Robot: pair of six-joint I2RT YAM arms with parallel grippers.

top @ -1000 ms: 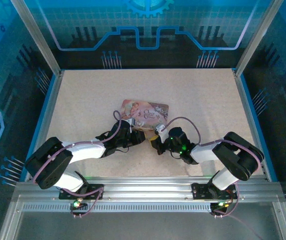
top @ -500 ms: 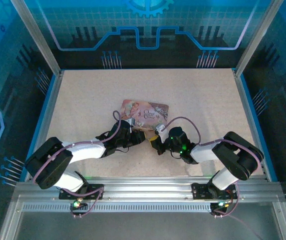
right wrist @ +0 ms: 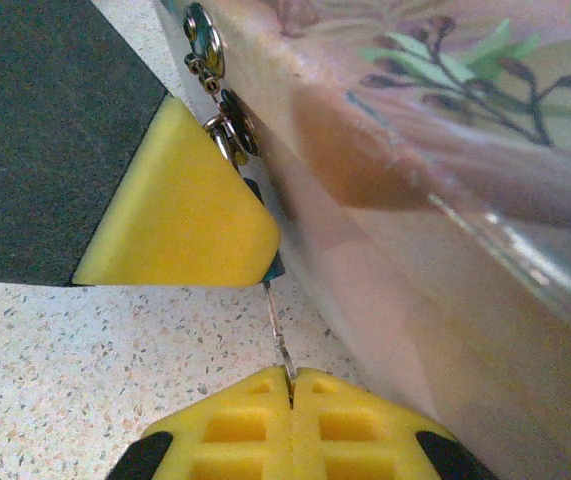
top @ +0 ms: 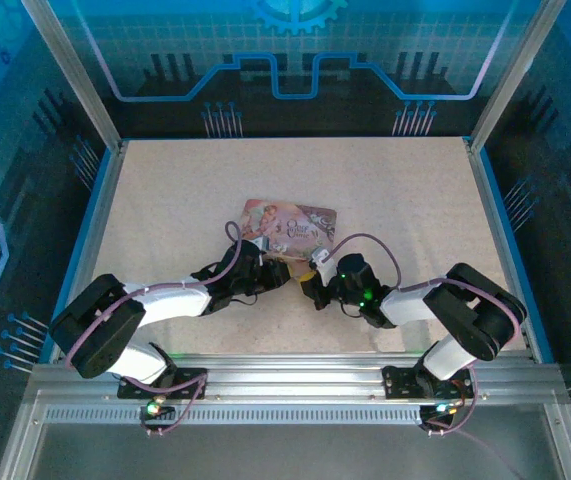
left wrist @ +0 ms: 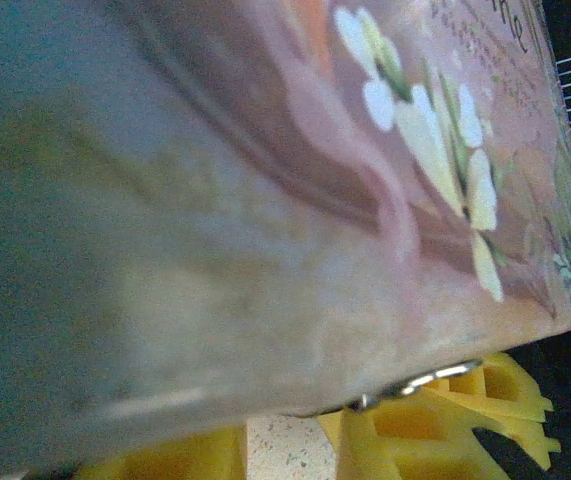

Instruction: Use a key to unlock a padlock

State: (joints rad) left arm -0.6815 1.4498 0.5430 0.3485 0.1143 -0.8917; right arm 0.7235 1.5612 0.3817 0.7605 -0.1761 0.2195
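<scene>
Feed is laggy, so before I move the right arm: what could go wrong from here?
The key is a thin sliver pinched at its end in the shut jaws of the right gripper; a sideways push could twist it loose or bend it. The padlock sits tight against the tin box, beside a finger of the left gripper; a misaligned approach may scrape the box or knock the padlock aside.

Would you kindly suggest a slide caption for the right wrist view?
Right gripper shut on the thin key, which runs alongside the pink tin box toward the metal fittings on its edge.
</scene>
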